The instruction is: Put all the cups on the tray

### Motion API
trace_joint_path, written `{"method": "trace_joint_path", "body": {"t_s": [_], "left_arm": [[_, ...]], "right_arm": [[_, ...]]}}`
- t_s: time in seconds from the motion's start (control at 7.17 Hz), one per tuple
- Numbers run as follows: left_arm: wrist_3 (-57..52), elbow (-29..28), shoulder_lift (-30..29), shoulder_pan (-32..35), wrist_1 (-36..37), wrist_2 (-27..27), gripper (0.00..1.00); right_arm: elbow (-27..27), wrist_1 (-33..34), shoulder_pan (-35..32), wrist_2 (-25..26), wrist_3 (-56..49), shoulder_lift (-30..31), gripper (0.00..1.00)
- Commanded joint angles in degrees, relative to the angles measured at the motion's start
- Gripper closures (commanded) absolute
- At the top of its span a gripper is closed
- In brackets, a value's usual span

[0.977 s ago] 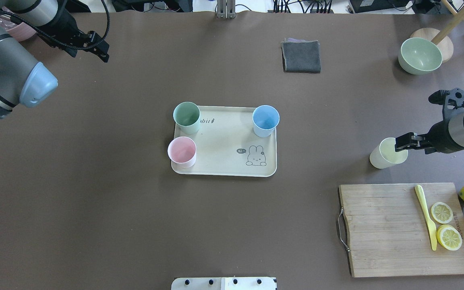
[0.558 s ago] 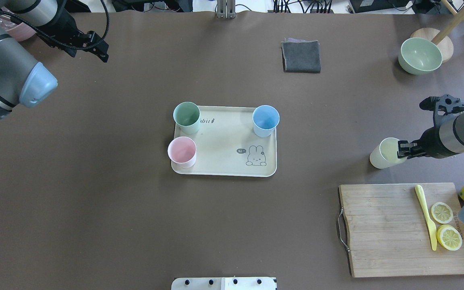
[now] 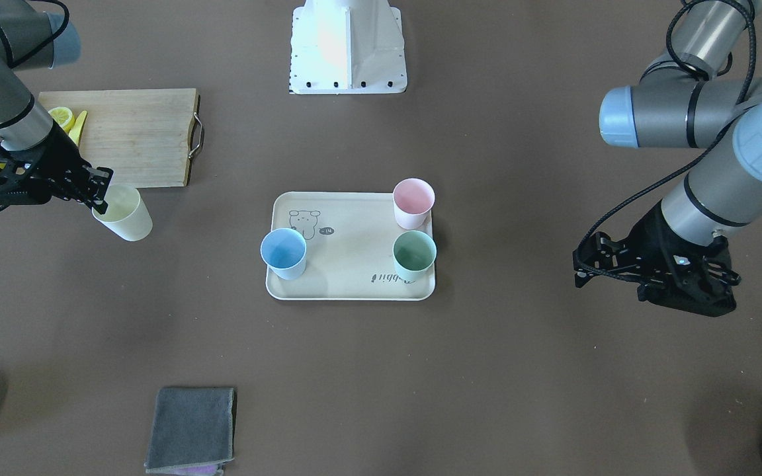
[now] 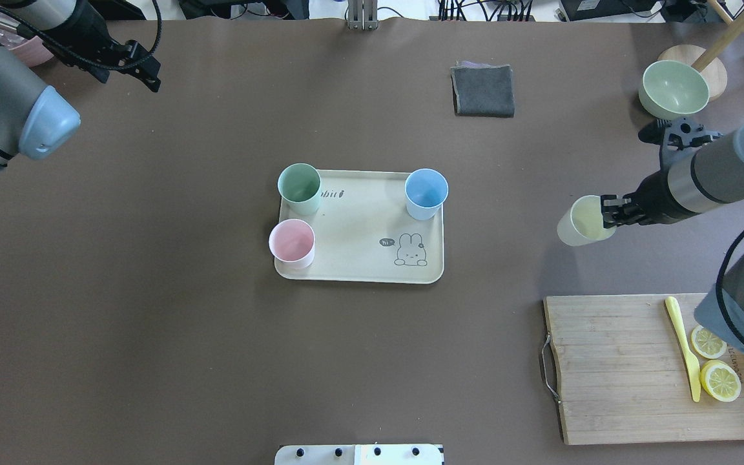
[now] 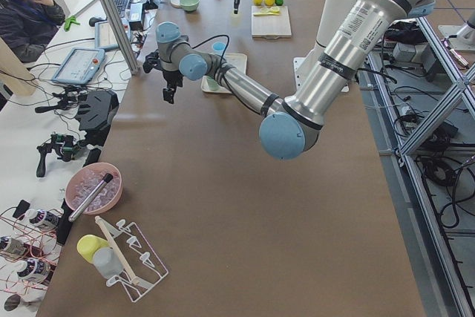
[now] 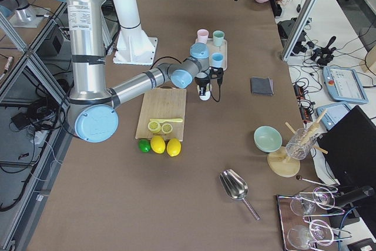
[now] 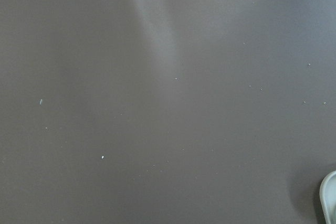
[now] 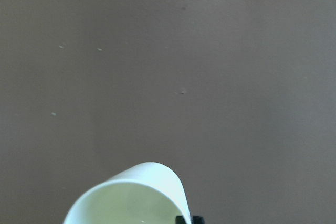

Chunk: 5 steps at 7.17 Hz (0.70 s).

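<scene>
Nearest to the right tool (image 4: 606, 212) is the small pale yellow matte cup (image 4: 578, 225). The tool is closed on one side of its rim, one finger inside and one outside. The cup hangs tilted, it seems just off the brown tabletop (image 4: 152, 336), and is well apart from the tray. We think such a one-wall pinch is weak (the wall looks smooth), so a fast swing may let the cup turn or slip out.

Further on lies the flat cream rectangular tray (image 4: 359, 226), carrying the light blue cup (image 4: 426, 192), the mint green cup (image 4: 299, 187) and the pink cup (image 4: 292, 243). The blue one stands at the corner closest to the yellow cup. A low path could strike it, or catch the raised rim of the tray. If it is put down tilted, the yellow cup may topple.

Farthest, the left tool (image 4: 143, 68) hovers well away from the tray; we cannot tell whether it is open.
</scene>
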State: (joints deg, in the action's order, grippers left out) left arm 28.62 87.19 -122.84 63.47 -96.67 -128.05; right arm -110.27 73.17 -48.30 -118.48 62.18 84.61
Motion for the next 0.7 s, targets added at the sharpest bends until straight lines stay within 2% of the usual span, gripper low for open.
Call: {"method": "trace_joint_path", "body": {"t_s": [0.0,0.28,0.42,0.56], "left_arm": [[-10.38,-0.97,0.76,4.97,4.72,-0.45,0.02],[-20.67,-6.48,1.20,9.19,4.74,-0.53,0.02],[-21.32,-7.46,1.20,9.82,4.57,-0.53,0.02],[-21.33,-7.47,1.29,9.83,4.39,-0.53,0.02]], "right_arm": [[-1.00,7.67,4.58,2.00,12.03,-10.31,1.00],[-0.65,15.38,12.31,8.58,18.40,-18.57,1.00],[-0.04,16.38,17.48,12.18,21.99,-21.04,1.00],[2.75,16.39,20.84,15.00,26.29,-24.72,1.00]]}}
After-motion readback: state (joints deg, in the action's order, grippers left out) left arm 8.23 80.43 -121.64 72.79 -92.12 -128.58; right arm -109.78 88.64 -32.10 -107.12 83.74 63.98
